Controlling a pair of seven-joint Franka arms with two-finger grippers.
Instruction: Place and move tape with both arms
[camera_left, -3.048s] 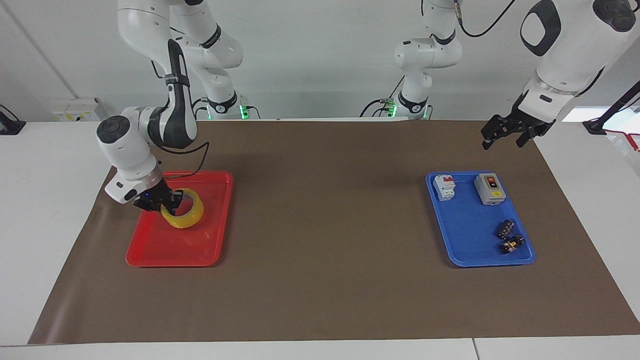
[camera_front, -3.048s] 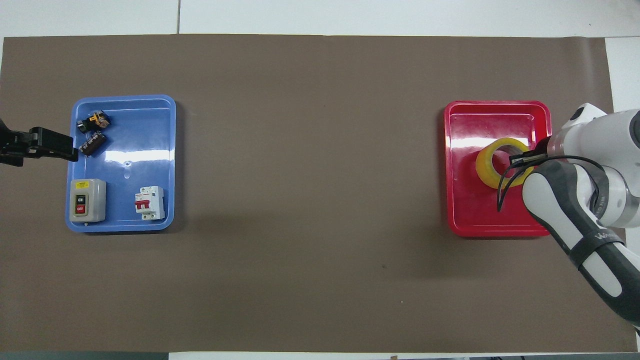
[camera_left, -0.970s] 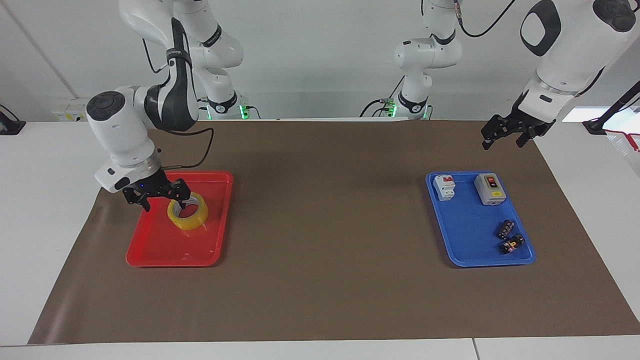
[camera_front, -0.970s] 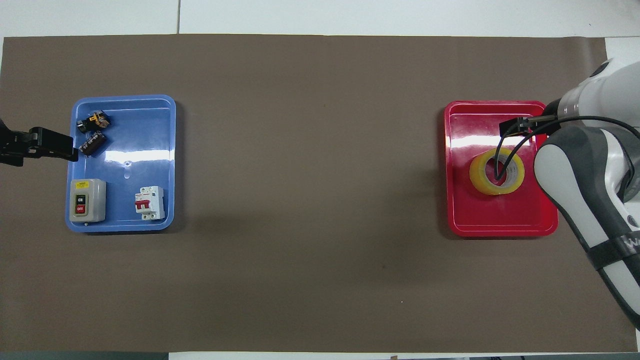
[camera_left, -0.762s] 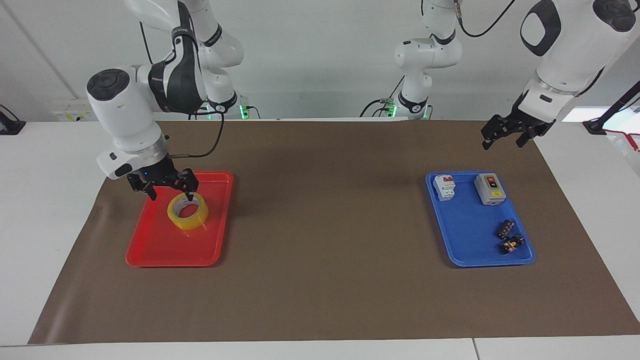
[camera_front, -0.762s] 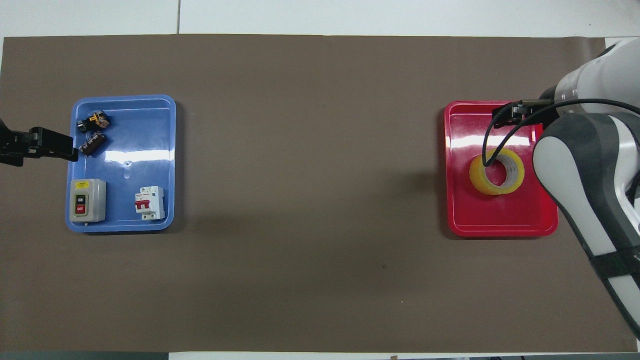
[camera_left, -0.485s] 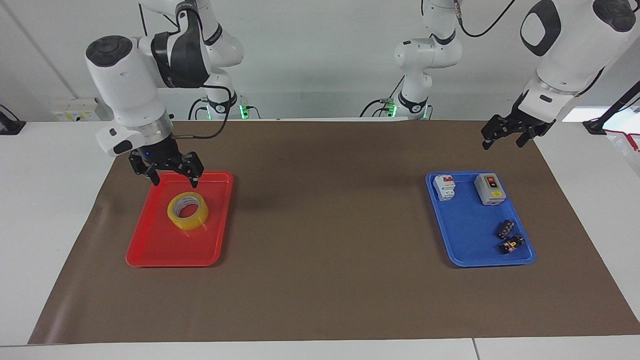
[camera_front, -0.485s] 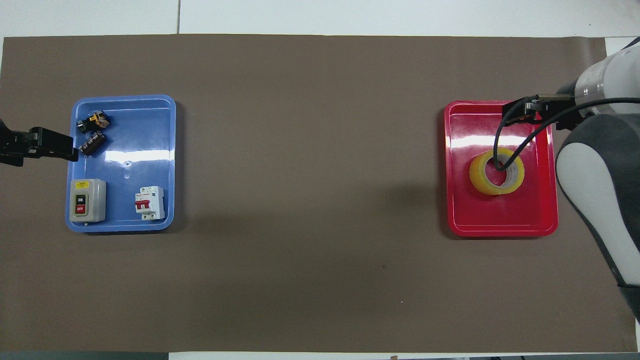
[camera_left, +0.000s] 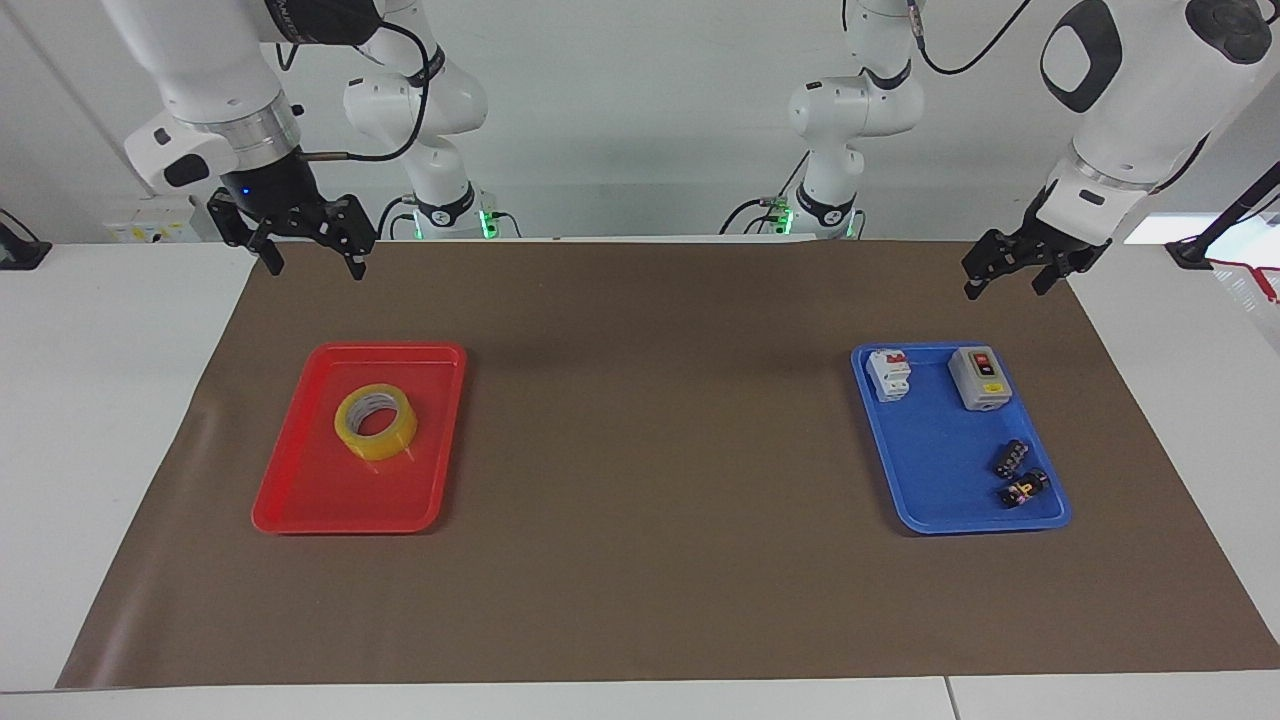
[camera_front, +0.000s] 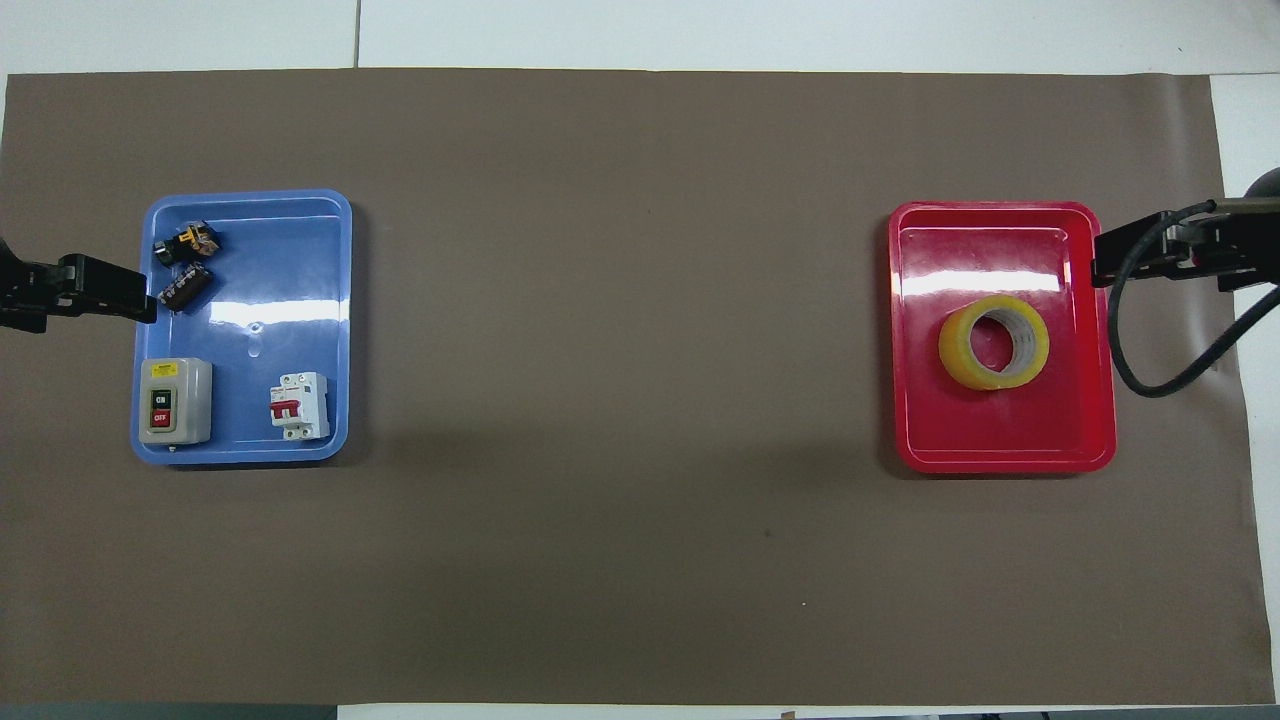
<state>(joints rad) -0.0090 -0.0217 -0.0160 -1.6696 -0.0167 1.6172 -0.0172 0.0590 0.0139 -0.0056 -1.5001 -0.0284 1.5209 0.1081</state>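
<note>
The yellow tape roll (camera_left: 376, 422) lies flat in the red tray (camera_left: 300, 490), toward the right arm's end of the table. It also shows in the overhead view (camera_front: 993, 342), in the red tray (camera_front: 1000, 440). My right gripper (camera_left: 315, 266) is open and empty, raised high over the brown mat beside the red tray and well clear of the tape. In the overhead view the right gripper (camera_front: 1150, 255) sits just off the tray's rim. My left gripper (camera_left: 1003, 288) is open and empty and waits in the air over the mat by the blue tray (camera_left: 940, 490). It also shows in the overhead view (camera_front: 105, 295).
The blue tray (camera_front: 300, 300) holds a grey on/off switch box (camera_left: 979, 378), a white circuit breaker (camera_left: 889, 374) and two small black connectors (camera_left: 1012, 457). A brown mat (camera_left: 650, 450) covers the table between the trays.
My right gripper has let go of the tape, opened, and risen up and away from the red tray. The tape now lies flat in the tray. The left arm has not moved.
</note>
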